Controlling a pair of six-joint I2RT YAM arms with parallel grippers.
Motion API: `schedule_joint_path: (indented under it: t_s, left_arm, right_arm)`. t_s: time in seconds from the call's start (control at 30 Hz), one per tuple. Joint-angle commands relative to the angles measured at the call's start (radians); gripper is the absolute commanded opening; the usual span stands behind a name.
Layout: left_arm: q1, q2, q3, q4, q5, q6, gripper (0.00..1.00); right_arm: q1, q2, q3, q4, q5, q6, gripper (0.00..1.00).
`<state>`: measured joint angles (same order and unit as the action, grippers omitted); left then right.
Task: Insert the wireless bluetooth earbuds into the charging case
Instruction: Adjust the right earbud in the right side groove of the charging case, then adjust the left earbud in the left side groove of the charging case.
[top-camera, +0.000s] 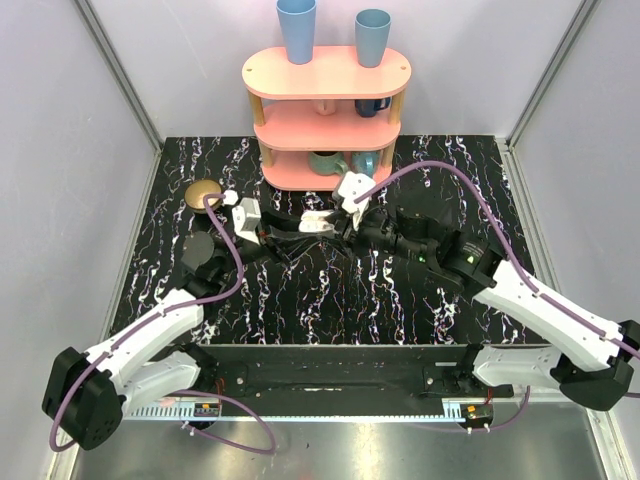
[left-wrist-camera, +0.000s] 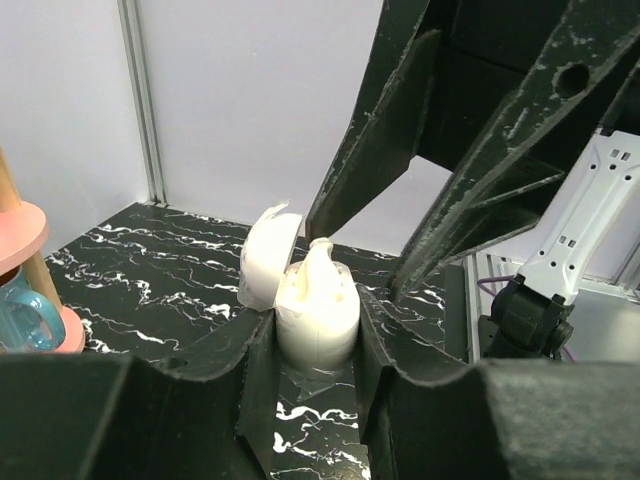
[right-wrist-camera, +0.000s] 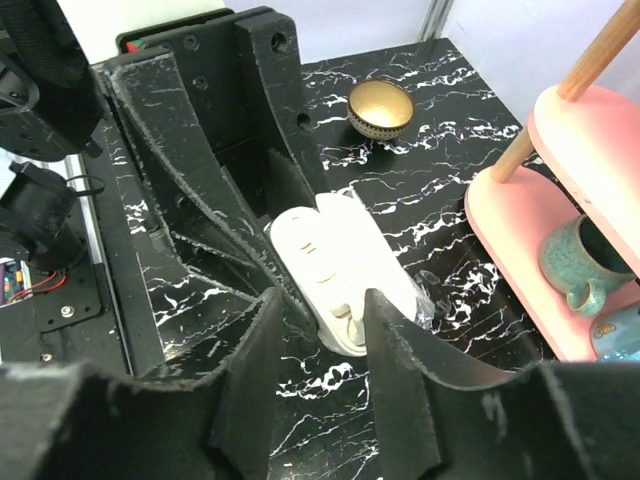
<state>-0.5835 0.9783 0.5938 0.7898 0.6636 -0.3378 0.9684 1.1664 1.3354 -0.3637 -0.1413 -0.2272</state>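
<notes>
The white charging case (left-wrist-camera: 318, 320) is held above the marble table with its lid (left-wrist-camera: 266, 260) swung open. My left gripper (left-wrist-camera: 310, 335) is shut on its body, one finger on each side. One white earbud (left-wrist-camera: 322, 262) stands up out of the case, and in the right wrist view it sits in the near slot (right-wrist-camera: 346, 316). I cannot tell whether another earbud lies in the far slot. My right gripper (right-wrist-camera: 320, 312) hovers over the near end of the case (right-wrist-camera: 335, 265), open, its fingers astride the earbud. Seen from above, the case (top-camera: 318, 222) lies between both grippers.
A pink three-tier shelf (top-camera: 330, 120) with mugs and blue cups stands just behind the case. A gold bowl (top-camera: 203, 193) sits at the back left. A scrap of clear plastic (right-wrist-camera: 427, 300) shows beside the case.
</notes>
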Motion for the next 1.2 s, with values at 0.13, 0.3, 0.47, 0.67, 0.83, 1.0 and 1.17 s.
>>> schedule_joint_path:
  t_s: [0.13,0.3,0.47,0.67,0.83,1.0,1.17]
  left_arm:
    - [-0.007,-0.043,-0.005,0.066,-0.058,0.037,0.00]
    - [-0.009,-0.044,-0.006,0.060,-0.056,0.043,0.00]
    - [-0.007,-0.050,-0.017,0.069,-0.059,0.066,0.00]
    - [-0.009,-0.056,-0.035,0.118,-0.062,0.092,0.00]
    - [-0.007,-0.047,-0.028,0.124,-0.059,0.102,0.00]
    - [-0.007,-0.047,-0.025,0.124,-0.062,0.102,0.00]
    - [-0.007,-0.053,-0.031,0.121,-0.068,0.105,0.00]
  right_arm:
    - [0.038,-0.100,-0.071,0.196,0.057,0.094,0.65]
    - [0.038,-0.129,-0.076,0.249,0.130,0.143,0.70]
    - [0.036,-0.154,-0.053,0.282,0.307,0.296,0.66]
    - [0.036,-0.107,0.040,0.182,0.338,0.345,0.26]
    - [0.038,-0.025,0.094,0.121,0.171,0.373,0.08]
    - [0.038,0.013,0.091,0.123,0.053,0.394,0.09]
    - [0.038,0.021,0.077,0.112,0.019,0.393,0.18]
